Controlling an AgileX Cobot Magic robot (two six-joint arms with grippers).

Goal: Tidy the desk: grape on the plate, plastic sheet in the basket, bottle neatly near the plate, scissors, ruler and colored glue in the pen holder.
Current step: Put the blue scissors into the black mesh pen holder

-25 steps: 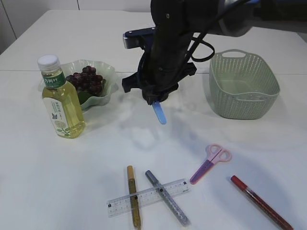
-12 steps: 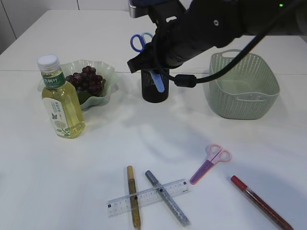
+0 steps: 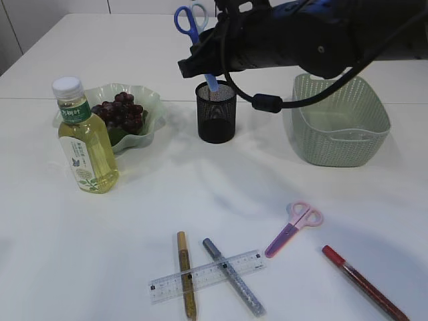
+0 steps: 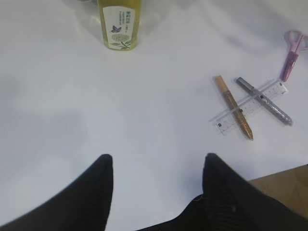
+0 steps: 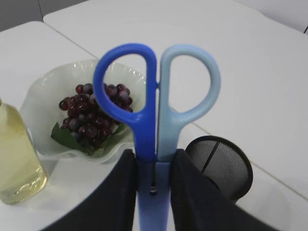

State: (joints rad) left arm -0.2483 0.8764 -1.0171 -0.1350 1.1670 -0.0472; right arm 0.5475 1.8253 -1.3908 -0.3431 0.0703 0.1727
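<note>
My right gripper [image 5: 155, 163] is shut on blue scissors [image 5: 156, 106], handles up. Over the table's back it hangs above the black mesh pen holder [image 3: 216, 112], and the scissors' [image 3: 190, 19] blade tip points down at the holder's mouth. Grapes [image 3: 122, 112] lie on the green plate [image 3: 155, 110], with the bottle [image 3: 85, 144] upright beside it. At the front lie pink scissors [image 3: 294, 227], a clear ruler [image 3: 207, 274], and gold [image 3: 186, 274], silver [image 3: 234, 277] and red [image 3: 364, 282] glue pens. My left gripper [image 4: 156, 163] hovers open over bare table. The plastic sheet is out of view.
A green basket [image 3: 341, 120] stands at the back right, right of the pen holder. The right arm reaches from the upper right across the basket's top. In the left wrist view the table's near edge [image 4: 284, 175] shows at the lower right.
My right gripper has risen with the blue scissors from low in front of the pen holder to above it, uncovering the holder. The objects on the table have not moved.
</note>
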